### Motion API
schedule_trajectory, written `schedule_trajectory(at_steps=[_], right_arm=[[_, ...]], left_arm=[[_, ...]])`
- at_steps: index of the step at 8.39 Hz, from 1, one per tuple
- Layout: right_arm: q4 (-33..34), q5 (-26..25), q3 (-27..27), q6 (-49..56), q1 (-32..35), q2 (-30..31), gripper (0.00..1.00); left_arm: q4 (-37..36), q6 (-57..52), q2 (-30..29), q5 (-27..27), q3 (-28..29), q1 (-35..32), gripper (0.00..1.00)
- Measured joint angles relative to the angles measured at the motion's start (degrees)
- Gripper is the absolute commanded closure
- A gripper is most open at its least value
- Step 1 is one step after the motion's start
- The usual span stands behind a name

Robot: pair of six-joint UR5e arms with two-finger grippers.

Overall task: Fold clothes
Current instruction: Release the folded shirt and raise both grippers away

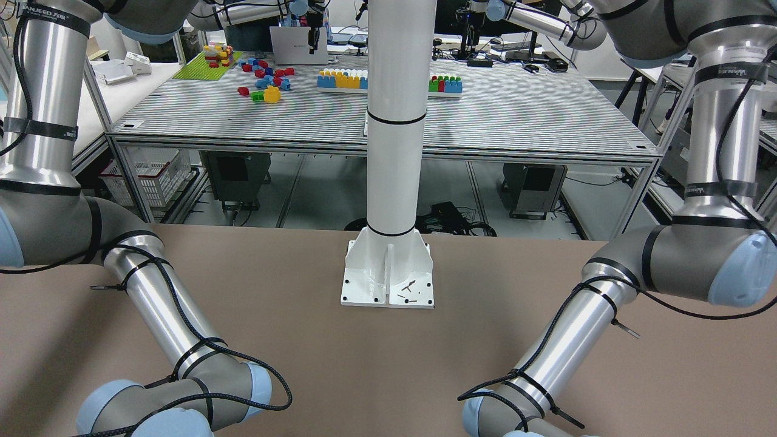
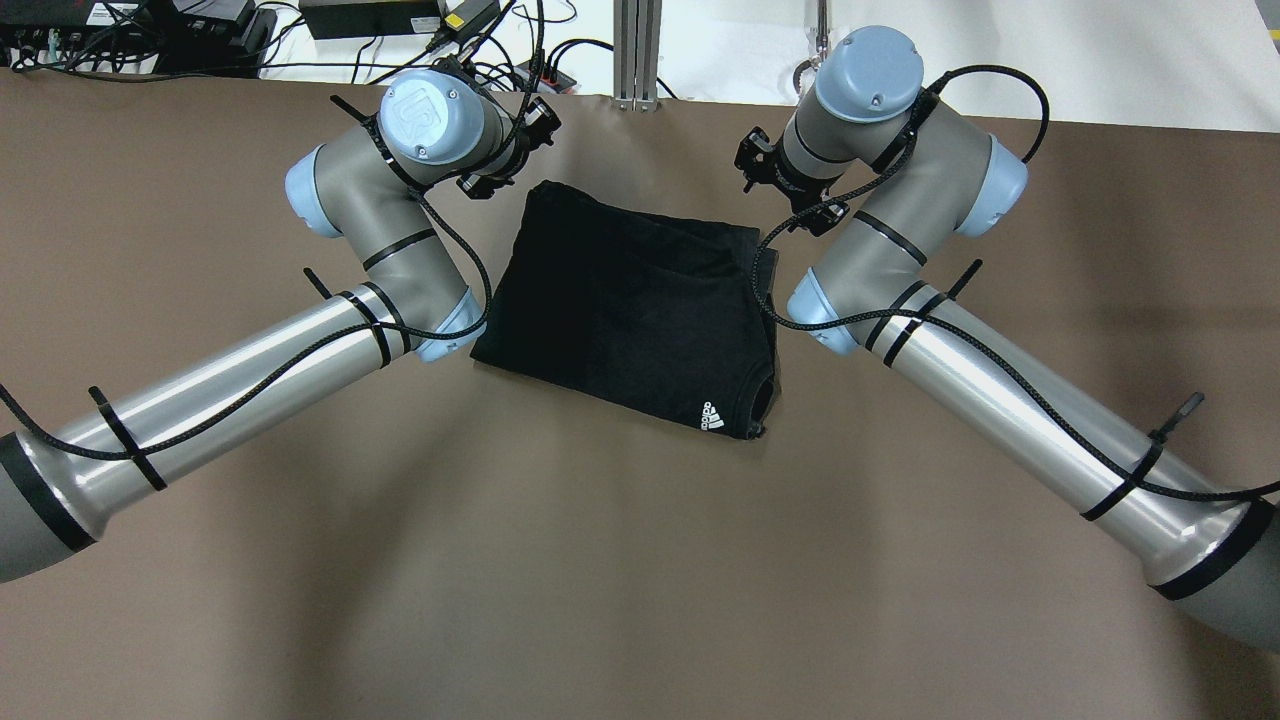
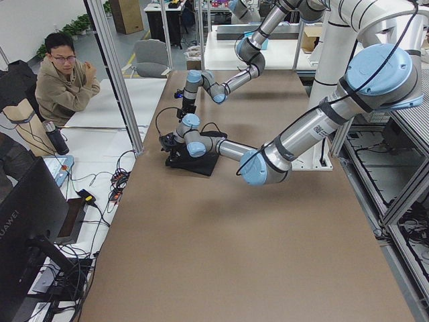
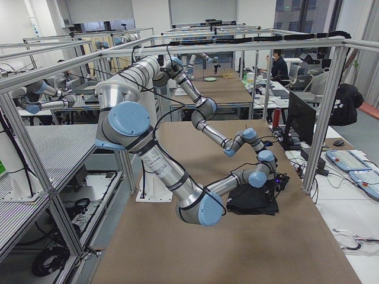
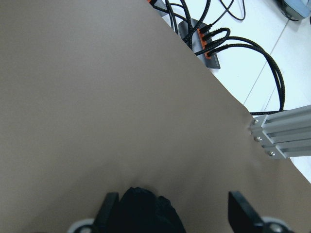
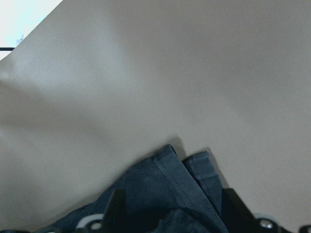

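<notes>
clothes (image 2: 620, 310) first, then: what has the left gripper (image 5: 175, 216) got of them?

nothing clamped, as far as i can see. its fingers (image 5: 108, 211) stand wide apart well above the table (image 5: 97, 97). a dark lump of the fabric lies between them, close against one finger.

and the right gripper (image 6: 175, 216)?

much the same. its jaws are spread, and a hemmed corner of the garment, two layers of it, lies between them pointing out ahead. neither pair is closed on anything.

where does the garment lie, going outward from there?

from overhead it's a flat black rectangle, already doubled over, in the middle of the brown table toward the far edge. the two wrists sit at its two far corners, one on each side. a small white logo (image 2: 711, 417) shows at the near right corner, where the layers look a bit loose. past the far table edge there's a power strip (image 5: 199, 41).

so which step is this?

i'd judge it's the release after a fold. both grippers have let go near the far corners and are opening.

what does the next move call for?

likely both moving apart, away from the cloth, still open. then they'd leave it lying folded on the table.
</notes>
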State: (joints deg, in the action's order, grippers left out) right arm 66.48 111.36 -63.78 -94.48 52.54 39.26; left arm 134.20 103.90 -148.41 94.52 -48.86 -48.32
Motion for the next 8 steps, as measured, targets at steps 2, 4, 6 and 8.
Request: schedule_trajectory(at_steps=[2,4,6,8], right_arm=[[-0.7,-0.1,-1.1,5.2,0.0,1.5,0.05],[-1.0,-0.4,-1.7,20.1,0.8,4.1,0.05],[-1.0,-0.6,-1.9,37.1,3.9,7.6,0.05],[-1.2,-0.6,-3.1,52.8,9.3,13.0,0.05]], left_arm=[[-1.5,-8.1,1.3,1.0,-3.3,-0.5,0.0],[-9.5,-25.0,5.8,2.9,-11.5,-2.6,0.0],[-19.6,-40.4,12.8,3.2,-22.7,-6.0,0.0],[-25.8,-54.6,24.8,3.1,-36.7,-11.0,0.0]])
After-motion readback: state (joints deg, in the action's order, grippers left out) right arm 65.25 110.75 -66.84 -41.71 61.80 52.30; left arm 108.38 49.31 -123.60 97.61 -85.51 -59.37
